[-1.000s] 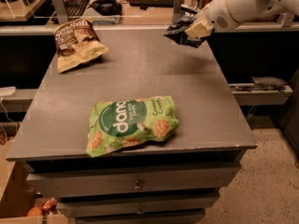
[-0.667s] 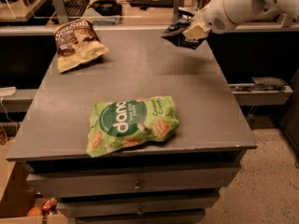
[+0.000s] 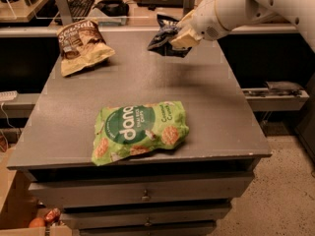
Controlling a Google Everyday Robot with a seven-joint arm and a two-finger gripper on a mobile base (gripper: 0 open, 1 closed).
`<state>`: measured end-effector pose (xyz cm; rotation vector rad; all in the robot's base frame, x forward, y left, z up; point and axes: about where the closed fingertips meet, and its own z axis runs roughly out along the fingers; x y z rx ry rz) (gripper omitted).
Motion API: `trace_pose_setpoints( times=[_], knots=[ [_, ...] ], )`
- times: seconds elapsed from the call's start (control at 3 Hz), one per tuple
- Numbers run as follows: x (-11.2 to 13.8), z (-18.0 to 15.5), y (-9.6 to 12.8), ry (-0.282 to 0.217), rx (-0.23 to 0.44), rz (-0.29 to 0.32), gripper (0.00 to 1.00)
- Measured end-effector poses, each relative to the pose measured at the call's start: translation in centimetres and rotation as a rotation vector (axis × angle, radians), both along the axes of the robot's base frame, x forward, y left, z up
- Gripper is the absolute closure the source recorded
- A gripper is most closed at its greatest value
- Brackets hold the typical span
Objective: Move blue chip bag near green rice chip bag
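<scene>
The blue chip bag, small, crinkled and dark navy, hangs in my gripper above the far right part of the grey table. The gripper is shut on the bag and comes in from the upper right on a white arm. The green rice chip bag, bright green with white "dang" lettering, lies flat near the table's front edge, well in front of and left of the held bag.
A brown-and-yellow chip bag lies at the table's far left corner. A desk with a keyboard and other gear stands behind the table. Drawers are below the front edge. A shelf sticks out at the right.
My gripper has moved left and slightly toward the front with the blue chip bag held in it. The green bag and the brown-and-yellow bag have not moved.
</scene>
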<state>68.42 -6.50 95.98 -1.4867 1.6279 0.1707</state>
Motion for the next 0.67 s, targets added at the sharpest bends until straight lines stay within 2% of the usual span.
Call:
trace_pose_setpoints(
  times=[0.33, 0.67],
  knots=[
    [-2.7, -1.2, 4.2, 0.044, 0.017, 0.130, 1.00],
    [-6.1, -3.1, 7.4, 0.149, 0.063, 0.235, 1.00]
  ],
)
